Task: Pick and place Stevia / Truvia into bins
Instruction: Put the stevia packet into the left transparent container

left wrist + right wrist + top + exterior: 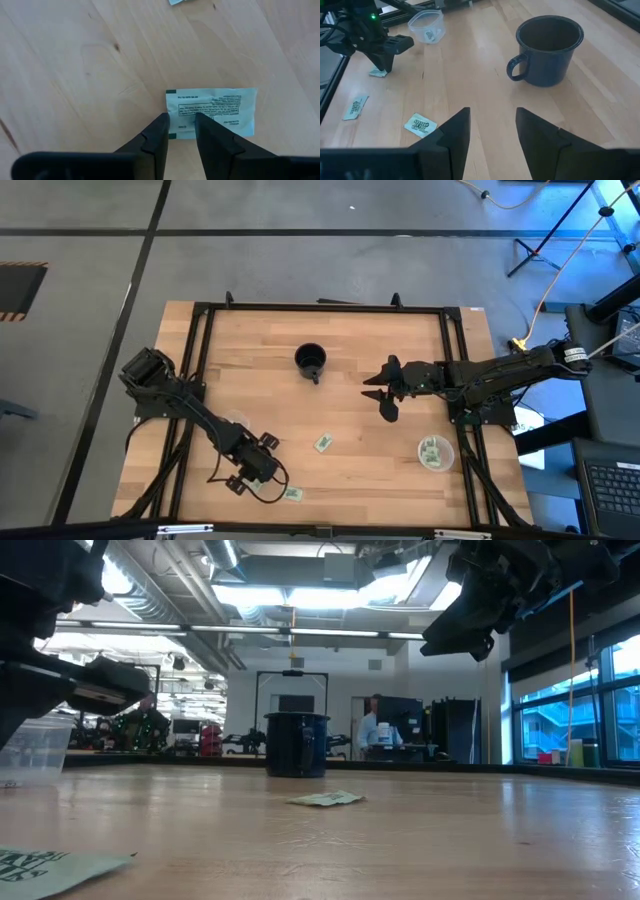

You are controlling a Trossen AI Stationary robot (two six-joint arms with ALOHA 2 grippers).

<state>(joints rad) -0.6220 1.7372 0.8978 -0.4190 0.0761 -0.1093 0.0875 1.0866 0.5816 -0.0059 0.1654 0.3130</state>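
Pale butcher-block surface [340,395] inside a black frame, standing on a grey floor; the low view looks across it into a workshop where a person [372,726] sits far off.

Sachets: small flat paper rectangles, white to pale green. One sachet [212,111] lies flat at the near left edge of the surface, printed side up; it carries a dark corner mark and a boxed block of fine print, too small to read. Left gripper [262,477] is low over this sachet, its fingers [155,137] slightly apart with the tips at the sachet's edge; no clamp on the paper can be seen. A second sachet [322,443] lies near the middle of the surface, showing a green logo whose letters cannot be read. A third sachet [355,107] lies near the left gripper in the right wrist view, with green lettering that is illegible.

Bins: a clear cup [435,453] at the near right holds several sachets. A second clear cup [426,26] stands on the left side beside the left arm, with one sachet inside.

Right gripper [381,392] hangs above the surface right of centre, fingers [451,135] well apart and holding nothing. A black mug [311,361] with a handle stands far of centre.
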